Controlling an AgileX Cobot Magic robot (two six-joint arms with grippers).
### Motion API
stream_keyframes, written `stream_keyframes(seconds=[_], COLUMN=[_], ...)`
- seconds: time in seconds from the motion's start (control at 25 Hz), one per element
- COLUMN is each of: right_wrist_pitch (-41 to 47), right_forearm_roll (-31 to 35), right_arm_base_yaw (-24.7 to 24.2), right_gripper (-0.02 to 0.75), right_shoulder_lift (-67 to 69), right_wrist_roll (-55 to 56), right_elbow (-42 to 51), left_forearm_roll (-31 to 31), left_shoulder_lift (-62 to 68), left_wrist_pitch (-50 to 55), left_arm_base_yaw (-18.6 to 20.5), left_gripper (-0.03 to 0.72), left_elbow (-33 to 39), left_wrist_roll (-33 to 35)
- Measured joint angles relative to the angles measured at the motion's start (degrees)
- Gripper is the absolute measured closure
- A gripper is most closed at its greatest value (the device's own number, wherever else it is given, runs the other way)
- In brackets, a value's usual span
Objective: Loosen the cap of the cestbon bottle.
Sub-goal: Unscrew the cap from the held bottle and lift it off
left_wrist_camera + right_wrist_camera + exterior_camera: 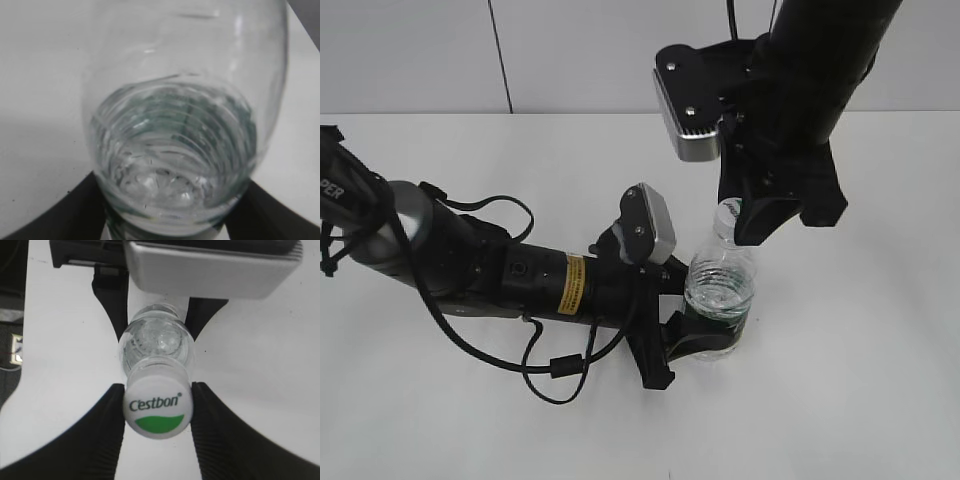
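Cap (pixel 156 407) nearest, clamped between right gripper (pixel 157 412) fingers. One bottle (pixel 718 290) upright on white table (pixel 860 380); left gripper (pixel 705 335) clamps its base from 9 o'clock. Cable (pixel 535 355) loops beside left arm.

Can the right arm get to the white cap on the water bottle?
Yes, it looks so: the right gripper already has its fingers on both sides of the cap, seemingly touching. Nothing blocks it, and the left gripper holds the bottle low down.
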Motion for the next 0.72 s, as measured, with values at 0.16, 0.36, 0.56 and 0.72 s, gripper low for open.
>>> stream_keyframes(seconds=[0.16, 0.36, 0.56, 0.72], right_wrist_pitch=[0.1, 0.1, 0.1, 0.2], right_forearm_roll=[0.1, 3.0, 5.4, 4.6], right_arm_base_yaw=[0.0, 0.0, 0.0, 0.0], right_gripper=[0.267, 0.162, 0.162, 0.162], right_shoulder_lift=[0.1, 0.1, -0.2, -1.1], right_wrist_roll=[12.3, 18.7, 27.2, 49.1], right_elbow=[-2.3, -3.7, -3.7, -3.7], left_forearm_roll=[0.0, 0.0, 0.0, 0.0], left_shoulder_lift=[0.0, 0.0, 0.0, 0.0], left_wrist_pitch=[0.0, 0.0, 0.0, 0.0], left_arm_base_yaw=[0.0, 0.0, 0.0, 0.0], left_gripper=[0.276, 0.276, 0.276, 0.276], left_elbow=[0.0, 0.0, 0.0, 0.0], left_wrist_roll=[0.0, 0.0, 0.0, 0.0])
